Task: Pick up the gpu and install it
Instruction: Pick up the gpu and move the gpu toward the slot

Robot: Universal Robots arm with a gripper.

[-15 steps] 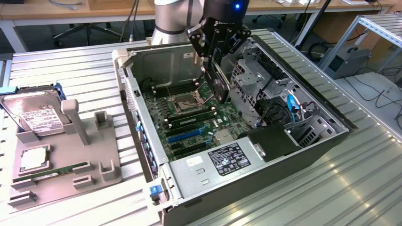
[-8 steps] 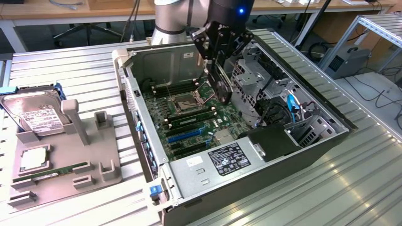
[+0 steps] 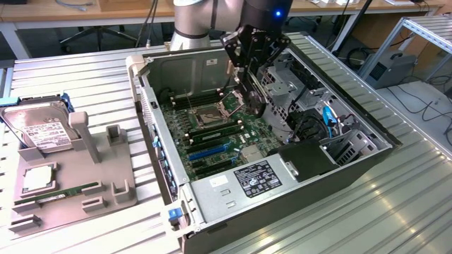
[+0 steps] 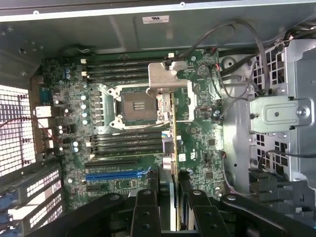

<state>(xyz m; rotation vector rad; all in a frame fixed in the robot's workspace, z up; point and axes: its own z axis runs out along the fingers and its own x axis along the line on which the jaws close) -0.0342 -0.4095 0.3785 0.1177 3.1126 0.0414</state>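
Note:
My gripper (image 3: 249,79) hangs over the open computer case (image 3: 169,203), shut on the gpu (image 3: 253,100), a thin dark card held upright. In the wrist view the gpu (image 4: 174,143) is seen edge-on as a narrow strip between the black fingers (image 4: 147,210), above the motherboard (image 4: 197,148) just beside the CPU socket (image 4: 137,104). The card is off the board, and the blue expansion slot (image 4: 116,174) lies to one side of it, nearer the case's vented rear wall (image 4: 17,128).
On the exterior view's left a grey holder tray (image 3: 106,185) carries a silver hard drive (image 3: 39,127), a CPU (image 3: 37,179) and a green RAM stick (image 3: 60,191). Inside the case are drive cages (image 3: 282,84), cables (image 3: 328,119) and the power supply (image 3: 258,180).

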